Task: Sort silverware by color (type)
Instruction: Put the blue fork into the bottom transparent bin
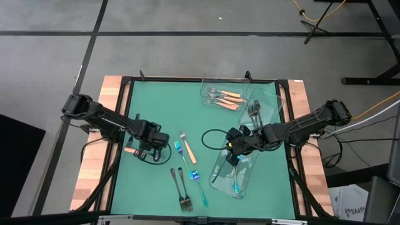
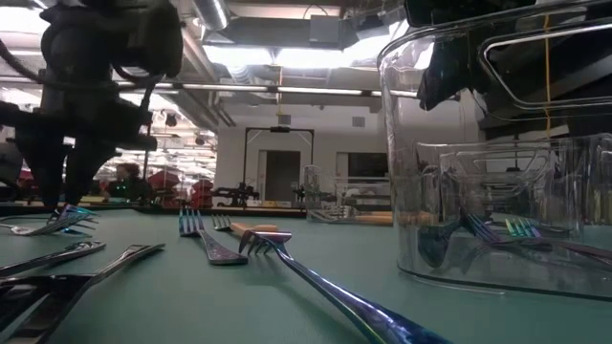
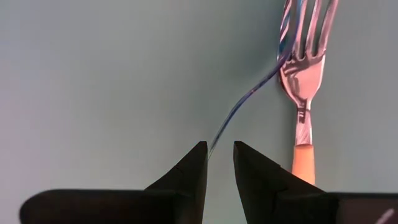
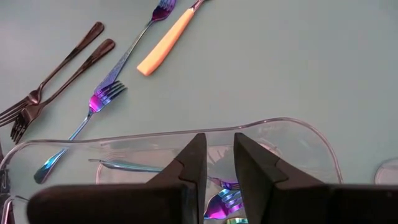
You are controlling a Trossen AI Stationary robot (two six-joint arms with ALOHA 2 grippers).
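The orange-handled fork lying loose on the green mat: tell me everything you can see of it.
The orange-handled fork with a shiny silver metal head lies flat on the green mat, near the middle of the table, between the two arms. Its matte orange handle is straight and rounded at the end. An iridescent blue fork lies beside it, their heads side by side. The left claw is off to the left of that blue fork, not on the orange one.

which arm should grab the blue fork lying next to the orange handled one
Left. The left pincer is off to the left of the blue fork, jaws slightly apart. The right pincer hangs over the clear tray of blue forks, farther off.
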